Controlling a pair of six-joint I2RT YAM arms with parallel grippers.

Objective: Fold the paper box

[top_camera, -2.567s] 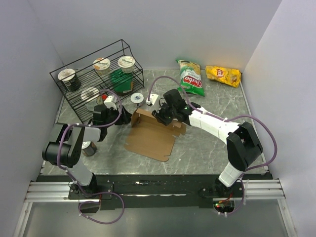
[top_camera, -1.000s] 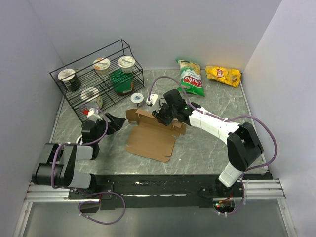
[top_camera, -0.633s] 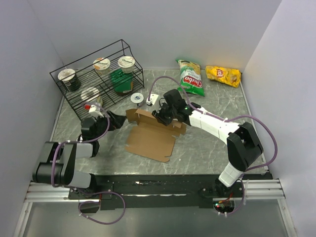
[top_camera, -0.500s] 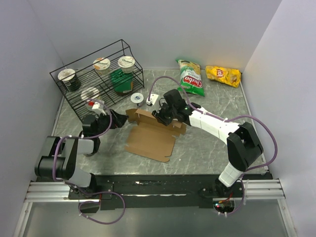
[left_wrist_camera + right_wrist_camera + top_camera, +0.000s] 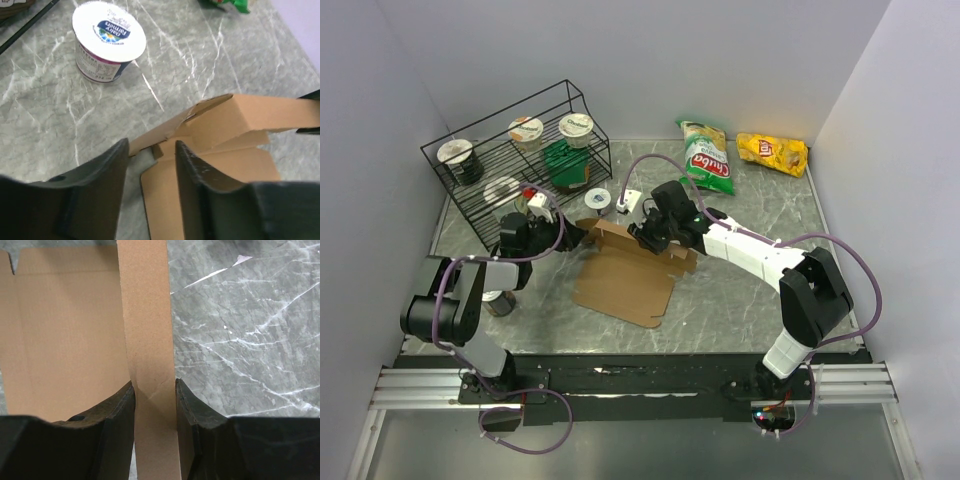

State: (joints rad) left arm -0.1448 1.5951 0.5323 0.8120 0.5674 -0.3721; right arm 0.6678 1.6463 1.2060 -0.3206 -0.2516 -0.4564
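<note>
Top external view is showing the box (image 5: 625,283) lying in the middle of the counter (image 5: 725,312) as a mostly flat sheet, with its far flap standing up. The right arm is reaching in from the right to that flap, and the right fingers (image 5: 117,415) are clamping a raised strip of cardboard between them. The left arm is coming in from the left. The left fingers (image 5: 102,185) are standing apart astride the flap's left end, but I cannot tell whether they are pinching it. A yogurt cup (image 5: 109,42) is sitting upright just beyond that corner. A wire rack (image 5: 510,165) is standing far left. A green chip bag (image 5: 708,158) and a yellow one (image 5: 772,152) are lying far right.
</note>
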